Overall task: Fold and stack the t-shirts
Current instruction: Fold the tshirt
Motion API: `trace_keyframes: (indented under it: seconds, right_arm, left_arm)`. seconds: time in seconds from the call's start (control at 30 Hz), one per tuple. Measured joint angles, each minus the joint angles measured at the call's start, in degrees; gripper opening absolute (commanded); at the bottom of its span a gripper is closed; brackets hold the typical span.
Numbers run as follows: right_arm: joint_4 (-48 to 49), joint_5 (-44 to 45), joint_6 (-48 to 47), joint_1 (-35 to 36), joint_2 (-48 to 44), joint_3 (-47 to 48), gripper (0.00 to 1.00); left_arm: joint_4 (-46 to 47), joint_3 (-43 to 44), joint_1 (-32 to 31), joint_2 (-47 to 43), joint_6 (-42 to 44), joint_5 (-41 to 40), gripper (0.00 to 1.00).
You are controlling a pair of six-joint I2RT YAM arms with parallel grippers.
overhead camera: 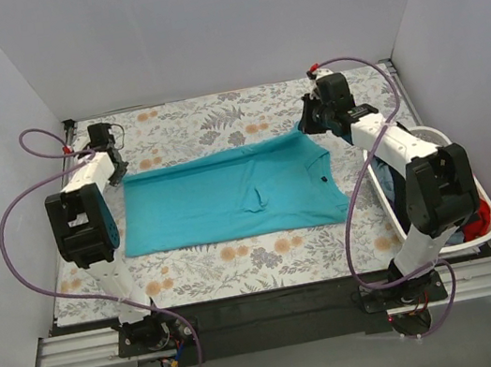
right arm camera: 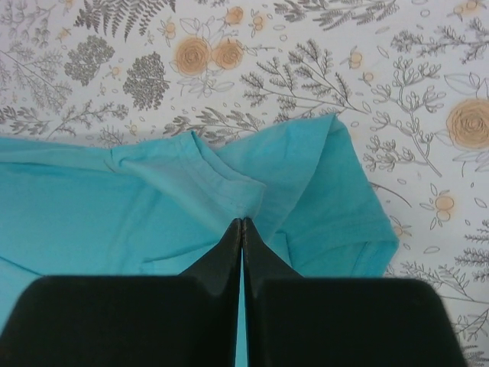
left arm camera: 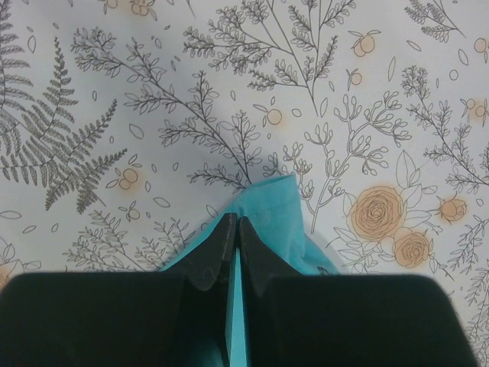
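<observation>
A teal t-shirt lies spread flat across the floral cloth in the top view. My left gripper is at the shirt's far left corner. In the left wrist view the left gripper is shut, pinching that teal corner. My right gripper is at the shirt's far right end, by the collar and sleeve. The right wrist view shows the right gripper shut on a raised fold of the teal t-shirt. A red t-shirt is bunched in the basket.
A white plastic basket stands at the table's right edge, beside the right arm, with dark cloth next to the red one. The grey floral cloth covers the table. White walls close in the back and both sides.
</observation>
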Motion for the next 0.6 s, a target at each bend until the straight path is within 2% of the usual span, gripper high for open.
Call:
trace_keyframes:
  seconds: [0.6]
  right_arm:
    - [0.50,1.03,2.82,0.13,-13.18,-15.47,0.01]
  left_arm:
    - [0.22,-7.28,1.92,-7.48,-1.64,2.67,0.00]
